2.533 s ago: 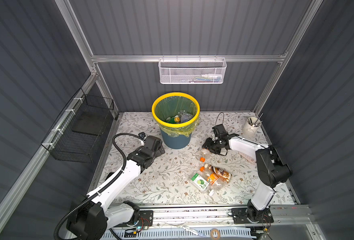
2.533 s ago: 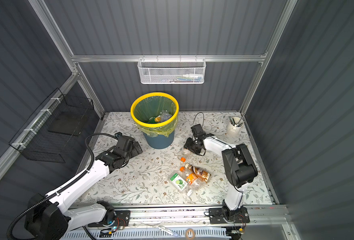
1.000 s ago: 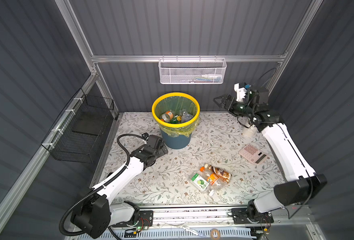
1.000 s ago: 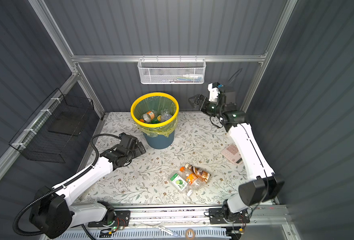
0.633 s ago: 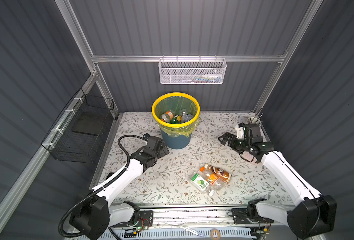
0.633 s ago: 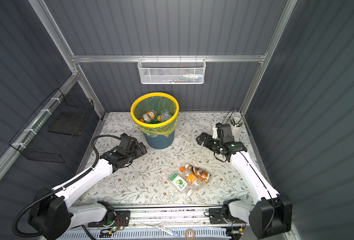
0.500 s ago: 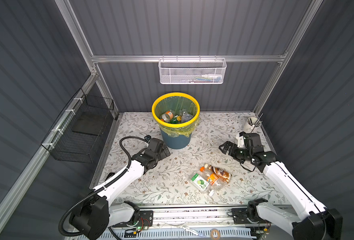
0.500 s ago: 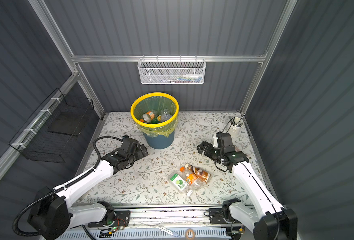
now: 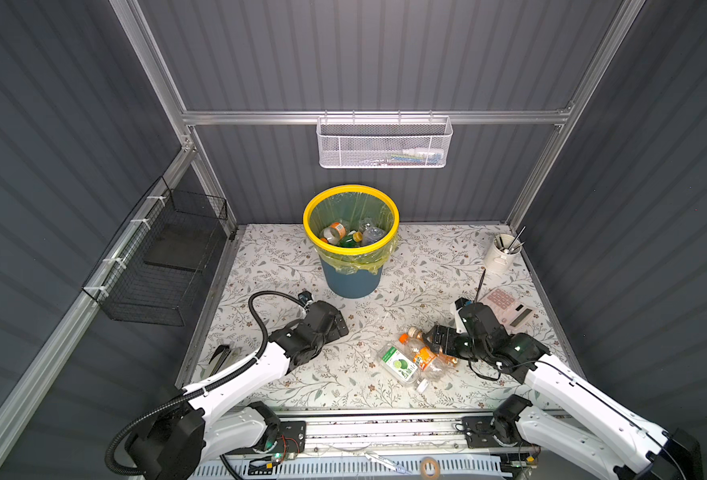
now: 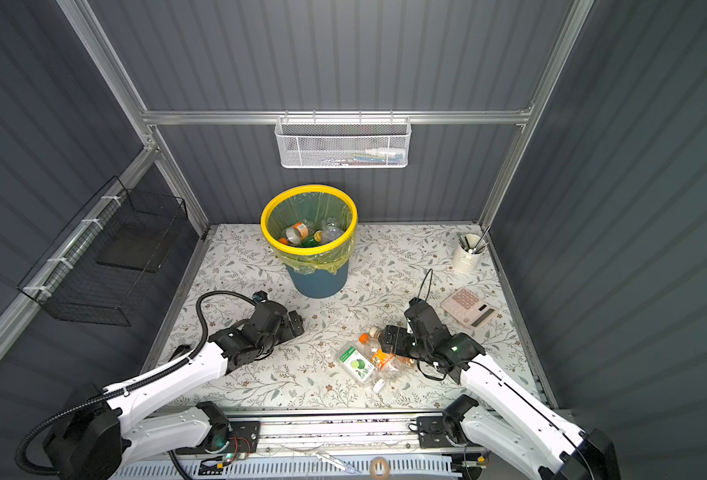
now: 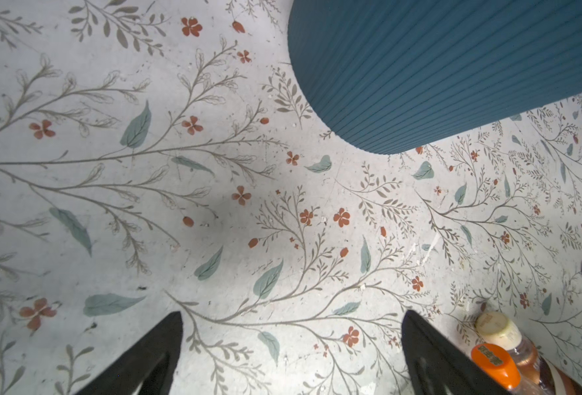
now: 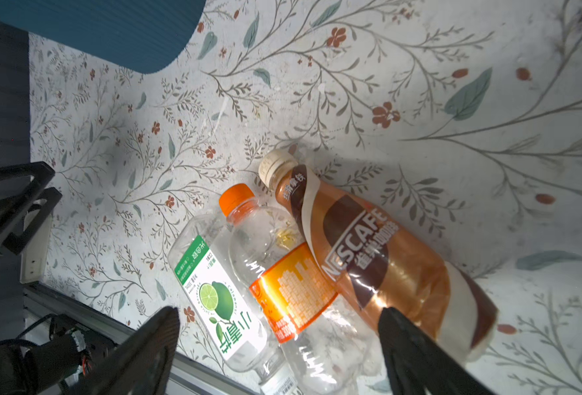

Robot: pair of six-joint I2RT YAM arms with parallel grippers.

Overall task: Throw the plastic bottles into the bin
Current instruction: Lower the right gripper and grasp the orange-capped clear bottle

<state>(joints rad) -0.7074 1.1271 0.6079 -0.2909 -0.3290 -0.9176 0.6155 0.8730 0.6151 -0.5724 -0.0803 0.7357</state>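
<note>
Three plastic bottles lie together at the front of the table: a green-label bottle, an orange-capped, orange-label bottle and a brown coffee bottle with a cream cap. My right gripper hangs open right over them. Its fingers straddle the green-label and orange-label bottles, and one finger lies over the brown one. The bin stands at the back centre with several bottles inside. My left gripper is open over bare table near the bin's base.
A white cup of utensils and a pink calculator sit at the right. A dark stapler lies at the front left. A white mesh basket hangs on the back wall and a black wire basket on the left wall.
My right arm swung down from high at the back right to just over the bottle pile. My left gripper crept a little to the right. Another bottle appeared in the bin earlier.
</note>
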